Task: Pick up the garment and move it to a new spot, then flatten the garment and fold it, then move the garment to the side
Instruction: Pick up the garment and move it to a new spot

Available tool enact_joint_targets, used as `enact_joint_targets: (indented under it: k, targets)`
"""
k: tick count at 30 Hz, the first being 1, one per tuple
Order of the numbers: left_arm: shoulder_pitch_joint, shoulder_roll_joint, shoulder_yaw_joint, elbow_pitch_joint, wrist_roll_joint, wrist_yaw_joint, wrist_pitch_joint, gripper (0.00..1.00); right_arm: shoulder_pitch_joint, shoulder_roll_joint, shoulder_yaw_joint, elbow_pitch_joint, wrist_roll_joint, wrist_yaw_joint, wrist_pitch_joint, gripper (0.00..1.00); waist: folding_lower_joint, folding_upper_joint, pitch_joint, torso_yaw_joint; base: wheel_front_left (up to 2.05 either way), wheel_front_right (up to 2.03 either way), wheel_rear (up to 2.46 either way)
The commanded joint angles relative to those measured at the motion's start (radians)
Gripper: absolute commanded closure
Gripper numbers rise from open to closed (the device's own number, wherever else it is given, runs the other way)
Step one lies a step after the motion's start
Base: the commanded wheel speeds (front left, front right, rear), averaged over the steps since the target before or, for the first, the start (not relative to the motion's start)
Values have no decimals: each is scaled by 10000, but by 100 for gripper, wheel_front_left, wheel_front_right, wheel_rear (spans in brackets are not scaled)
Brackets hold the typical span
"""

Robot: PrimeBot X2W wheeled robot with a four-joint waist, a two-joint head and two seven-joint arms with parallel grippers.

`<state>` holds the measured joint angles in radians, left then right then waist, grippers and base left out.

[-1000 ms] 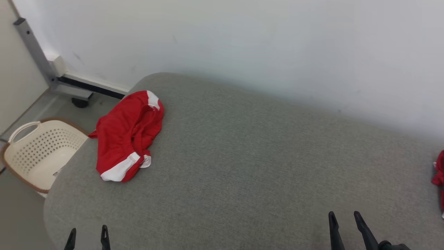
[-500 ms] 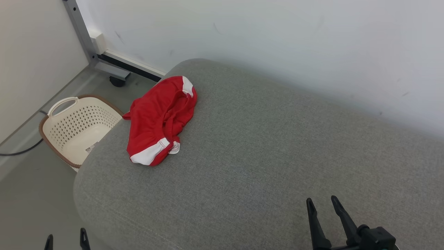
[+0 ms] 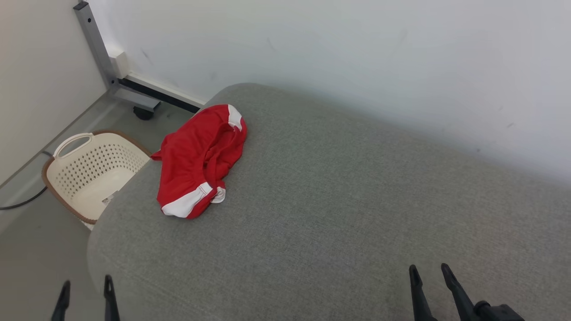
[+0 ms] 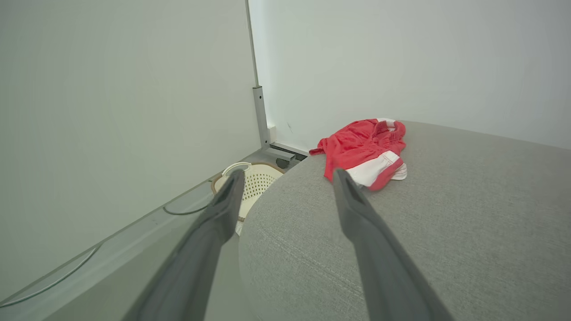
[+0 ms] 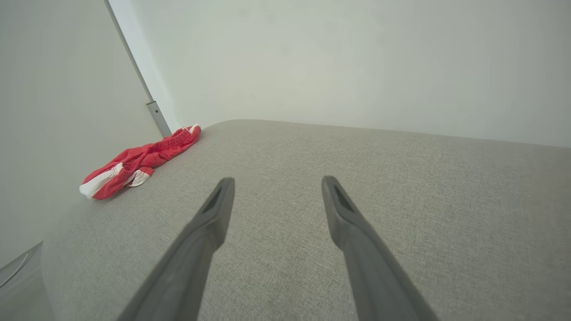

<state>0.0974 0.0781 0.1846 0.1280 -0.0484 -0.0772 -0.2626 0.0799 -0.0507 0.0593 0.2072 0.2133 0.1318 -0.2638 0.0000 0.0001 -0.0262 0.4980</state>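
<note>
The garment (image 3: 196,162) is a crumpled pair of red shorts with white trim, lying near the far left corner of the grey padded surface (image 3: 339,200). It also appears in the left wrist view (image 4: 363,149) and the right wrist view (image 5: 138,162). My left gripper (image 3: 86,285) stands open at the lower left, off the surface's near left edge, well short of the garment. In its own view the left gripper (image 4: 285,178) holds nothing. My right gripper (image 3: 429,272) is open at the lower right above the surface, empty (image 5: 274,185).
A cream perforated laundry basket (image 3: 84,171) with a brown rim sits on the floor left of the surface. A grey metal frame on a caster (image 3: 142,112) stands by the white wall behind. A dark cable (image 3: 22,203) lies on the floor.
The head camera swung left and then settled, shifting the whole picture. The garment has not moved on the surface. Both grippers stay open and low.
</note>
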Motion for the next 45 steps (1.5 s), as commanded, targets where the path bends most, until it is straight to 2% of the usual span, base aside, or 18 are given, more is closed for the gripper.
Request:
enact_joint_targets:
  k: [1, 13, 21, 22, 33, 37, 42, 45]
  targets:
    - [-130, 81, 38, 40, 8, -8, -23, 0, 73, 6, -7, -37, 50, -17, -14, 0, 0, -1, -3, -226, 0, 0, 0]
    - [-3134, 930, 1249, 1056, -809, -274, -21, 0, -1093, -2, 87, -543, -491, -17, -14, 0, 0, -1, 1709, -2871, 0, 0, 0]
    - [-4894, 1713, 1575, 2297, -1021, -397, -23, 0, -1848, -9, 288, -688, -558, -17, -13, 0, 0, -1, 2743, -3883, 0, 0, 0]
    - [-5212, 1846, 1622, 2764, -1181, -429, -23, 0, -2032, -32, 330, -701, -538, -17, -13, 0, 0, -1, 2946, -4065, 0, 0, 0]
    - [-7004, 2884, 1709, 5815, -1769, -466, 503, 0, -2559, -62, 507, -798, -551, -17, -13, 0, 0, -1, 3487, -4607, 0, 0, 0]
    - [-7367, 3063, 1797, 6744, -2081, -493, 622, 0, -2639, -116, 521, -762, -539, -17, -13, 0, 0, -1, 3547, -4688, 0, 0, 0]
    - [-7689, 3254, 1729, 7831, -2278, -504, 1459, 0, -2611, -128, 522, -742, -578, -17, -13, 0, 0, -1, 3580, -4750, 0, 0, 0]
    - [-7834, 3296, 1677, 8835, -2382, -445, 2738, 0, -2609, -138, 528, -710, -574, -17, -14, 0, 0, -1, 3557, -4786, 0, 0, 0]
